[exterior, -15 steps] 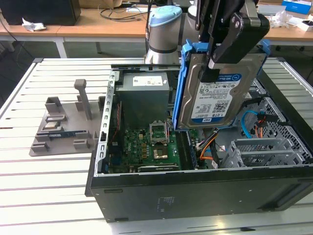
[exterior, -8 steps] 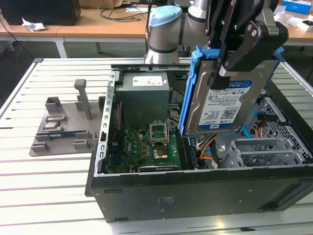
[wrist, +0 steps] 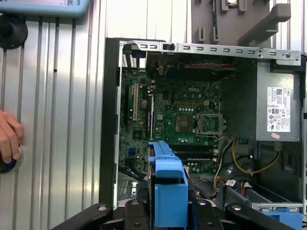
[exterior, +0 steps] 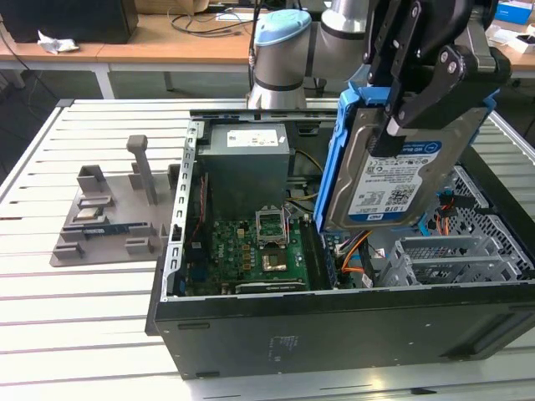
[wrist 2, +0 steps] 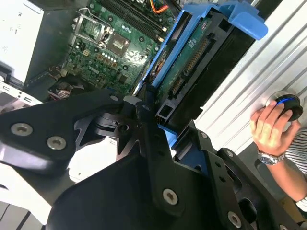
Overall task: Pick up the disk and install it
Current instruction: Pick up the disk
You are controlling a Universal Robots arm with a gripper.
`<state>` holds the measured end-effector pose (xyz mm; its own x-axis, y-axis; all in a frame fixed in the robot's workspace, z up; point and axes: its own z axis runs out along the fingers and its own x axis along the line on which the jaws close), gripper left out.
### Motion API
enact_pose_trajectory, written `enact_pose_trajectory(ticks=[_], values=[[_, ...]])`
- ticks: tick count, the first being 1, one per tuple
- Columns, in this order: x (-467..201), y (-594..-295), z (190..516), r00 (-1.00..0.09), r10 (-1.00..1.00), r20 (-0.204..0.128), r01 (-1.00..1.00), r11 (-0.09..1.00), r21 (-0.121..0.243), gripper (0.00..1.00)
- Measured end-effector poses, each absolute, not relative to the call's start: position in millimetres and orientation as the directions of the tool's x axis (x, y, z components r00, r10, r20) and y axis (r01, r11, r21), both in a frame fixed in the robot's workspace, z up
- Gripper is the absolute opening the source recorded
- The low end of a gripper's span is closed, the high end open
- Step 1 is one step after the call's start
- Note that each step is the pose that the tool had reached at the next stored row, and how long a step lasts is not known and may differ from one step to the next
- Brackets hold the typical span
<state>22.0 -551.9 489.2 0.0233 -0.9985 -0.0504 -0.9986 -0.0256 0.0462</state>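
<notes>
disk (exterior: 393, 180) above case (exterior: 334, 334) | motherboard (exterior: 251, 255) in case | stand (exterior: 100, 219) exterior view's left of case

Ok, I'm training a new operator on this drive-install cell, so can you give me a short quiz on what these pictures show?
1. True or false: the flat silver-metal disk in its blue plastic carrier is already seated in the open black computer case.
2. The black tool is: A open beside the disk; B shut on the disk; C open and empty.
3. On which side of the case, in the exterior view, does the grey plastic parts fixture lie?
Key: 1 false, it is held on edge above the case; 2 B; 3 the exterior view's left.
</notes>
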Motion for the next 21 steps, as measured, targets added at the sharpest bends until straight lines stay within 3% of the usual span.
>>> enact_pose_trajectory(ticks=[21], values=[[79.0, -551.9, 480.9, -0.008, -0.999, -0.05, -0.999, 0.006, 0.047, 0.37]])
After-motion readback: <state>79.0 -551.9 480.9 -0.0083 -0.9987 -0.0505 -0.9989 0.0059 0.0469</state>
